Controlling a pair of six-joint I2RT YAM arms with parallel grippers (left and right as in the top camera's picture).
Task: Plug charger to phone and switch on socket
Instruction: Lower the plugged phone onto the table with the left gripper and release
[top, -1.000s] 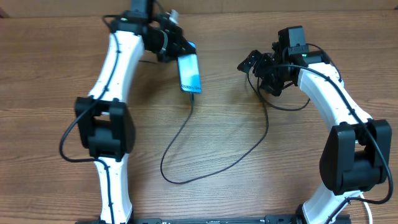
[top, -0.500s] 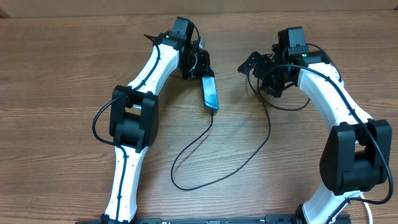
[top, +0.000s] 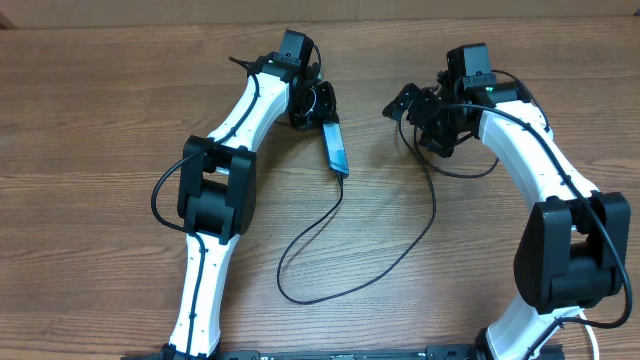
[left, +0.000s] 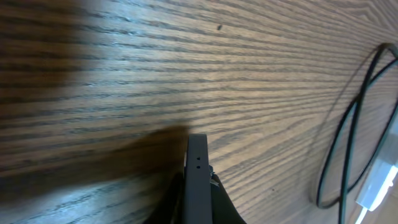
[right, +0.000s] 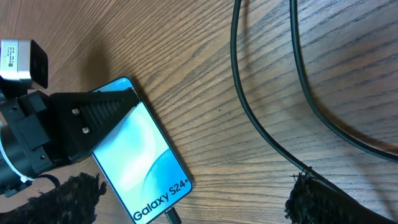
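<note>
The left gripper (top: 321, 112) reaches to the 12 o'clock part of the wooden table (top: 100, 120). Its jaws pinch the far end of the phone (top: 336, 150), which it holds tilted up on one long edge. In the left wrist view the phone is seen edge-on, a thin dark bar rising between the dark fingers. The right wrist view shows the light blue screen with "Galaxy S24+" printed at the free end, and one black finger of the left gripper lying flat across the opposite end. The charger (top: 433, 205) meets the phone at its 5 o'clock end, just beside the lettering. From there the thin black cable runs toward 7 o'clock, bends round in a loop near 6 o'clock, and climbs toward 1 o'clock to the right gripper (top: 412, 120). That gripper sits at about 3 o'clock from the phone, a little apart from it. Its padded fingers (right: 323, 202) are spread wide, one at each lower corner of its own camera view, and the cable touches the right-hand finger. Two strands of cable cross the wood above that finger.
</note>
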